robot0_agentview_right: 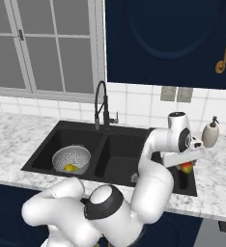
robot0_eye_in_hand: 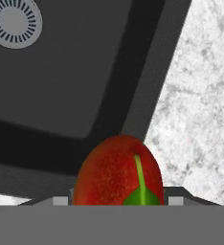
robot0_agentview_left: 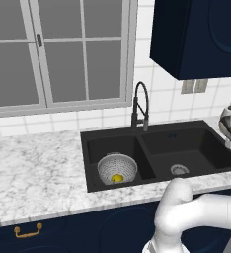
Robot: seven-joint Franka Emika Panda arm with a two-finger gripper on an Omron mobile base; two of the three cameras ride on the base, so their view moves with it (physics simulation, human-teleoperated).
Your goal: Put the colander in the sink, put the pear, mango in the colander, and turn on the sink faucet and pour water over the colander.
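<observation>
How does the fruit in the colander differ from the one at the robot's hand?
The fruit in the colander is small and yellow; the fruit at the hand is red with a green patch. The yellow one lies loose in the colander in the left basin; the red one sits between the hand's fingers, above the sink's right edge. Both look rounded and whole.

I see flat, even rendered light, no glare. Sink (robot0_agentview_left: 196,143) basins dark, soft shading only. Hand view slightly soft, fruit (robot0_eye_in_hand: 118,172) close, edges undistorted.
</observation>
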